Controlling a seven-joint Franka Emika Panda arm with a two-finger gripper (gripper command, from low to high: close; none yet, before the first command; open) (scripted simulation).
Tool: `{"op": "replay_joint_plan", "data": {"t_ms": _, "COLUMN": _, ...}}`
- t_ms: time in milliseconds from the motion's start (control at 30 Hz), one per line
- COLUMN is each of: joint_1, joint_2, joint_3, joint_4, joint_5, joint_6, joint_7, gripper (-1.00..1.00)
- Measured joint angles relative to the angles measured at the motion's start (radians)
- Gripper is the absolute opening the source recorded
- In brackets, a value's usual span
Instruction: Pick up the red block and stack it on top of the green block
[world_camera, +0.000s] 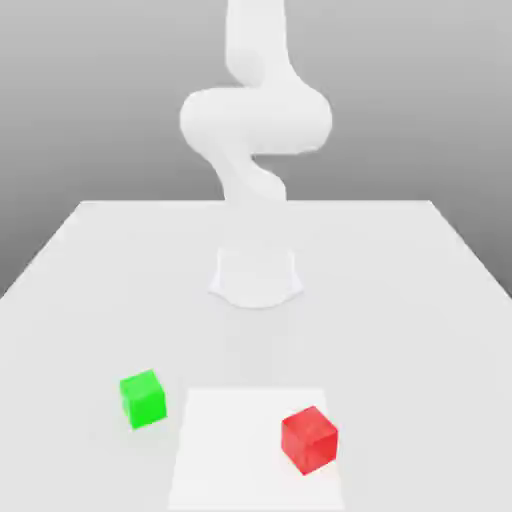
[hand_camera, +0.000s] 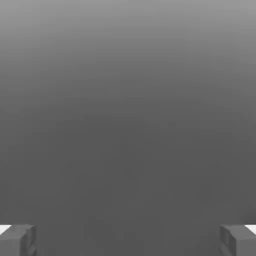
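Observation:
The red block sits on the white table near its front edge, toward the exterior view's right. The green block rests on the table to its left and slightly farther back, a clear gap between the two. In the hand view my gripper is open: the grey fingertips stand far apart with nothing between them, facing a plain grey background. Neither block is touched.
The white arm rises from its round base at the table's middle and leaves the exterior view upward. A lighter square patch lies on the table under the red block.

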Motion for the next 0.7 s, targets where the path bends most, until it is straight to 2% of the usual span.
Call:
{"op": "replay_joint_plan", "data": {"t_ms": 367, "joint_1": -0.097, "joint_2": 0.361, "joint_3": 0.161, "joint_4": -0.139, "joint_5": 0.032, "joint_6": 0.18, "joint_7": 0.451, "gripper": 0.0}}
{"op": "replay_joint_plan", "data": {"t_ms": 700, "joint_1": -0.124, "joint_2": 0.694, "joint_3": 0.246, "joint_4": -0.265, "joint_5": -0.044, "joint_6": 0.342, "joint_7": 0.931, "gripper": 0.0}}
